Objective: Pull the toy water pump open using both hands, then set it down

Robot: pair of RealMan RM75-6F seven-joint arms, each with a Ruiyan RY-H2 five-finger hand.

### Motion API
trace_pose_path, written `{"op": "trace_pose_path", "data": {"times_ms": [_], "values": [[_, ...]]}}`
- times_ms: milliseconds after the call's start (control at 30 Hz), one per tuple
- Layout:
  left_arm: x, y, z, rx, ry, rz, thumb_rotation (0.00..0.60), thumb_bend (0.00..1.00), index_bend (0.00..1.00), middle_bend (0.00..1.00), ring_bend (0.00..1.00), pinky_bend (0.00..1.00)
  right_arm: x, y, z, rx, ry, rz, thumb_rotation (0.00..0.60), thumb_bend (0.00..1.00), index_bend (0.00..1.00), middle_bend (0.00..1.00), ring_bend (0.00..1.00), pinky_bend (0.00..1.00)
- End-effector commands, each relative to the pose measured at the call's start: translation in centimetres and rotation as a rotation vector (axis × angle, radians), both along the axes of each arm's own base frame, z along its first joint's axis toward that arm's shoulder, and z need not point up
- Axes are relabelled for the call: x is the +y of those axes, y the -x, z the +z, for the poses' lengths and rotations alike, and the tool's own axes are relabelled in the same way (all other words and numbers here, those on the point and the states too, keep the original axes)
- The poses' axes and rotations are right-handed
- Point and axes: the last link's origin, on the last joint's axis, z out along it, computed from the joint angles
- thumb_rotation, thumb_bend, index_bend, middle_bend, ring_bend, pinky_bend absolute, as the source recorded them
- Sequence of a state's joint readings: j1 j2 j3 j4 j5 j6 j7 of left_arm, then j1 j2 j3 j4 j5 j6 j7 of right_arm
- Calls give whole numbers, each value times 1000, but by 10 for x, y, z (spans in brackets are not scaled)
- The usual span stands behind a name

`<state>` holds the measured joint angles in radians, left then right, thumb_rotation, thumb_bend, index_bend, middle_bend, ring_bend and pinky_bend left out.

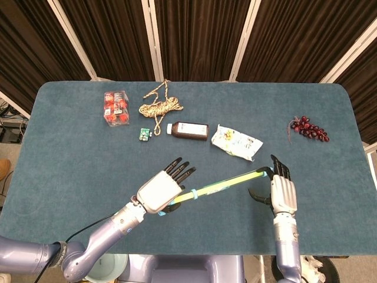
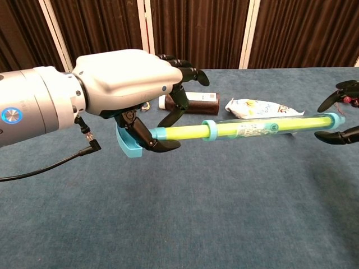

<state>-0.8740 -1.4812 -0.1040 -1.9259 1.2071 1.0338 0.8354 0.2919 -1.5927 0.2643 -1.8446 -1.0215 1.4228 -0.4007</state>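
Note:
The toy water pump (image 1: 221, 186) (image 2: 247, 129) is a long yellow-green tube with light blue ends, held level above the table. My left hand (image 1: 160, 191) (image 2: 126, 92) grips its blue handle end, with some fingers stretched forward. My right hand (image 1: 281, 190) (image 2: 339, 115) is at the pump's far tip, its fingers spread above and below the blue cap without closing on it.
Along the back of the blue table (image 1: 70, 159) lie a box of red items (image 1: 116, 107), a coiled rope (image 1: 159, 107), a small green piece (image 1: 143, 135), a brown bottle (image 1: 188, 130), a snack packet (image 1: 235, 141) and red grapes (image 1: 309, 128).

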Motion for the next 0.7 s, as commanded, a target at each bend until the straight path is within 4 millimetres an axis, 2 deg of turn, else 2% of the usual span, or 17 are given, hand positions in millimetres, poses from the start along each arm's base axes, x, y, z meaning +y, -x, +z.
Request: {"op": "trace_pose_path", "data": {"times_ms": [33, 300, 700], "values": [[-1, -2, 0, -8, 5, 2, 600, 390, 683, 60, 0, 0, -2, -3, -1, -10, 8, -1, 600, 281, 356, 57, 0, 0], [-2, -8, 2, -13, 5, -9, 600, 390, 684, 61, 0, 0, -6, -5, -4, -20, 12, -14, 600, 281, 356, 57, 0, 0], [-2, -15, 6, -19, -8, -23, 600, 390, 688, 61, 0, 0, -5, 3, -8, -17, 2, -42, 600, 283, 355, 58, 0, 0]]}}
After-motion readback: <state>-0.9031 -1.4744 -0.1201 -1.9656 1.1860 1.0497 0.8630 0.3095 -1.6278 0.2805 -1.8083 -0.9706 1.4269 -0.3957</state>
